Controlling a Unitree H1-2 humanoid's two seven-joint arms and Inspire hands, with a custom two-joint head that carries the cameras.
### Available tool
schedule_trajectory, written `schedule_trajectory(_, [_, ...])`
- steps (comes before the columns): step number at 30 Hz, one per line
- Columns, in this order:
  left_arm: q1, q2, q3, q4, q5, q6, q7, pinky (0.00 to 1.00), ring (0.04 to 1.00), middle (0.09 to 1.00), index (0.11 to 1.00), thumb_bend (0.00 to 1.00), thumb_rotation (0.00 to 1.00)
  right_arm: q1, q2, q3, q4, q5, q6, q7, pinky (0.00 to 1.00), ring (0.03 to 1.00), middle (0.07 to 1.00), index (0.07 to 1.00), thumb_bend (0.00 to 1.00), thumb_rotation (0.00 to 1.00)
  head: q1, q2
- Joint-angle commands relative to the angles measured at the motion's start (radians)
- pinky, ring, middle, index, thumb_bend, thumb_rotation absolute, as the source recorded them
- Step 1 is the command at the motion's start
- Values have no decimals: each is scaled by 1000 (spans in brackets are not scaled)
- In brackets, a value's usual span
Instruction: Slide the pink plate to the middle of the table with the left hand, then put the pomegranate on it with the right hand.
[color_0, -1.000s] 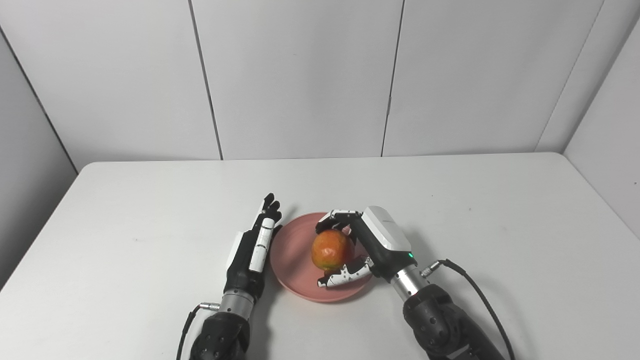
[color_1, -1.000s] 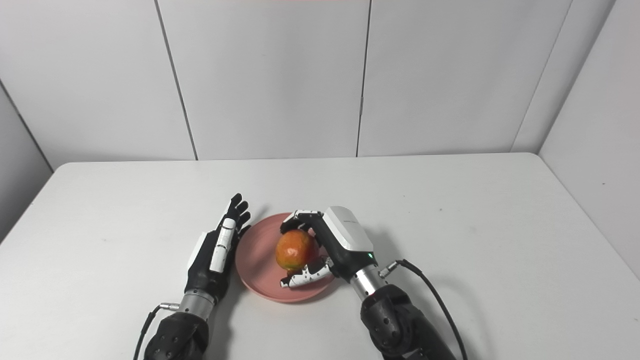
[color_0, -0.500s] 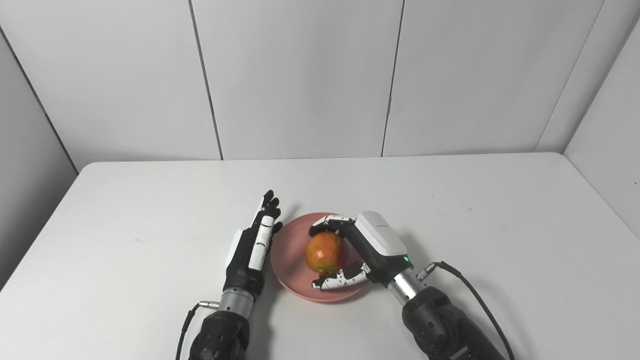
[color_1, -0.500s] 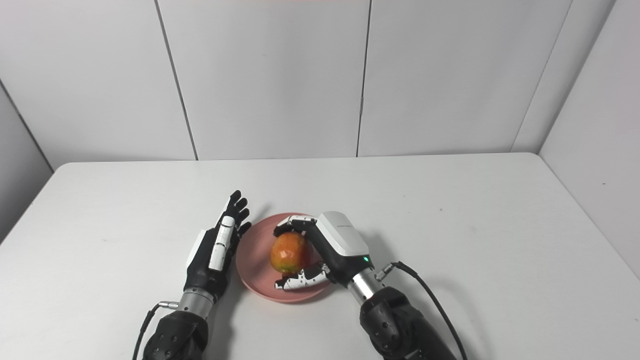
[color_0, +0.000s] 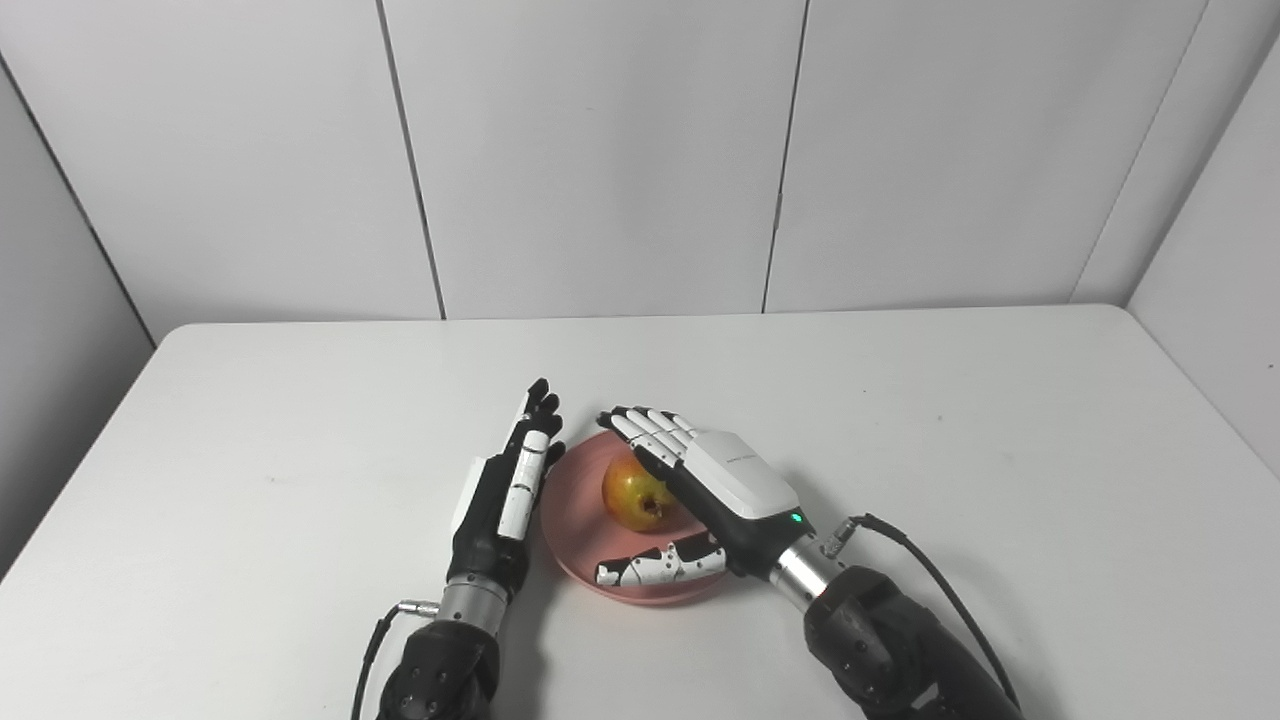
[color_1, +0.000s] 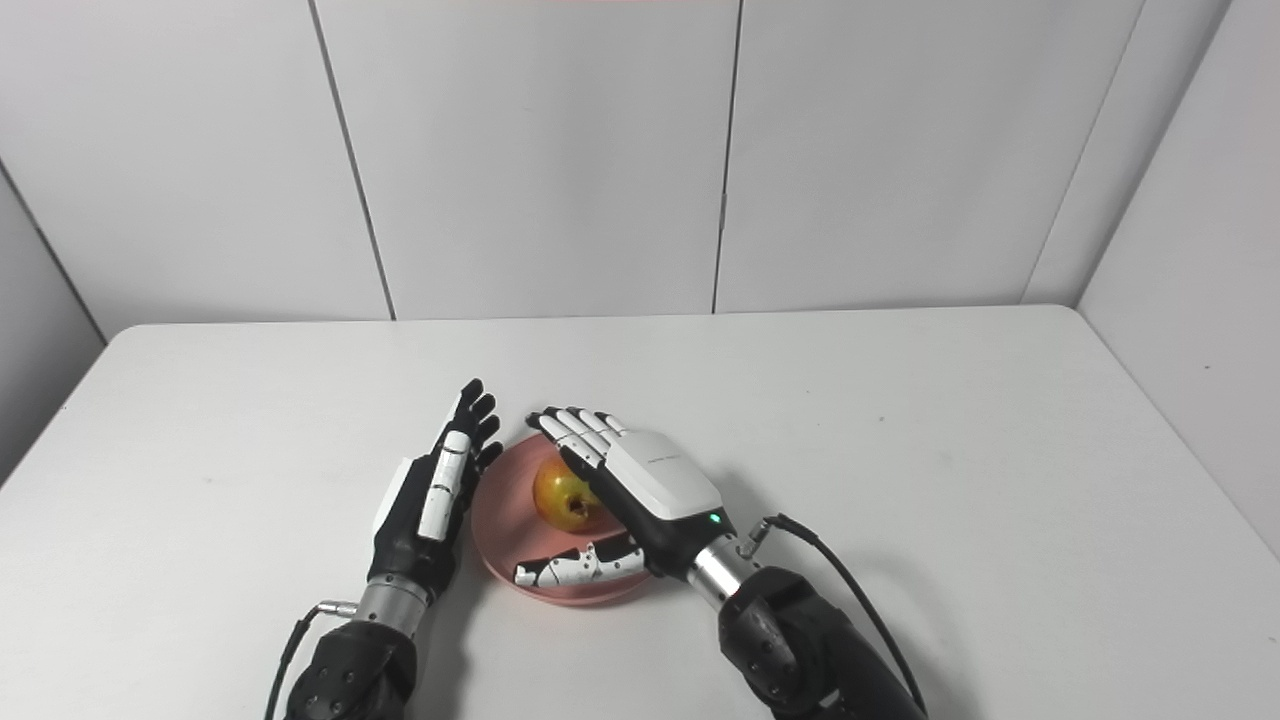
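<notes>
We observe a white bench (color_0: 300, 420) with rounded far corners, enclosed at the back and both sides by plain white wall panels (color_0: 600, 150) divided by thin dark vertical seams. The bench surface is matte and carries a few faint small marks.

The pink plate (color_0: 575, 520) sits near the middle of the bench, towards the near edge. The pomegranate (color_0: 630, 492) rests on the plate, showing a yellow-orange skin with a darker spot on its near side. We find no finger closed around it.

The right robot hand (color_0: 735, 480) is spread wide and holds nothing. Its fingers (color_0: 650, 430) extend flat over the far side of the fruit, and its thumb (color_0: 655, 567) lies over the near rim of the plate. We cannot tell whether the palm side touches the fruit, as the back of the hand covers that area. A green indicator light shows near the wrist, and a black cable (color_0: 930, 570) loops from the wrist over the bench.

The left robot hand (color_1: 435, 495) is also open and empty, standing on edge with straight fingers just beside the left rim of the plate. We cannot tell whether it touches the rim.
</notes>
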Motion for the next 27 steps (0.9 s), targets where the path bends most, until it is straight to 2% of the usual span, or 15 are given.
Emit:
schedule_trajectory(1, [-28, -8, -4, -34, 9, -21, 1, 964, 994, 999, 988, 546, 1000, -38, 5, -16, -38, 4, -7, -28, 1000, 1000, 1000, 997, 669, 758, 0, 0])
schedule_trajectory(8, [-24, -11, 1, -49, 6, -1, 6, 953, 985, 990, 976, 541, 1000, -13, 26, -64, -50, 74, -64, -99, 1000, 1000, 1000, 1000, 646, 713, -1, 2])
schedule_trajectory(12, [-24, -13, 5, -48, -1, -5, 4, 957, 982, 991, 977, 544, 1000, 10, 32, -97, -81, 131, -85, -125, 1000, 1000, 1000, 1000, 665, 835, 1, 2])
schedule_trajectory(17, [-24, -12, 9, -54, -4, 9, 5, 963, 988, 997, 981, 553, 1000, 42, 30, -147, -122, 198, -65, -125, 1000, 1000, 1000, 1000, 694, 935, -3, 3])
schedule_trajectory(19, [-24, -13, 11, -57, -5, 17, 6, 965, 989, 997, 982, 560, 1000, 54, 31, -171, -136, 232, -42, -114, 993, 1000, 1000, 1000, 750, 987, -2, 1])
schedule_trajectory(24, [-24, -11, 12, -58, 4, 14, 9, 967, 990, 998, 983, 554, 1000, 67, 53, -221, -127, 411, -40, -62, 1000, 1000, 1000, 1000, 687, 967, 3, 1])
schedule_trajectory(27, [-23, -8, 11, -57, 8, 5, 11, 961, 985, 994, 983, 543, 1000, 79, 64, -238, -118, 473, -27, -49, 1000, 1000, 1000, 1000, 672, 973, 3, -2])
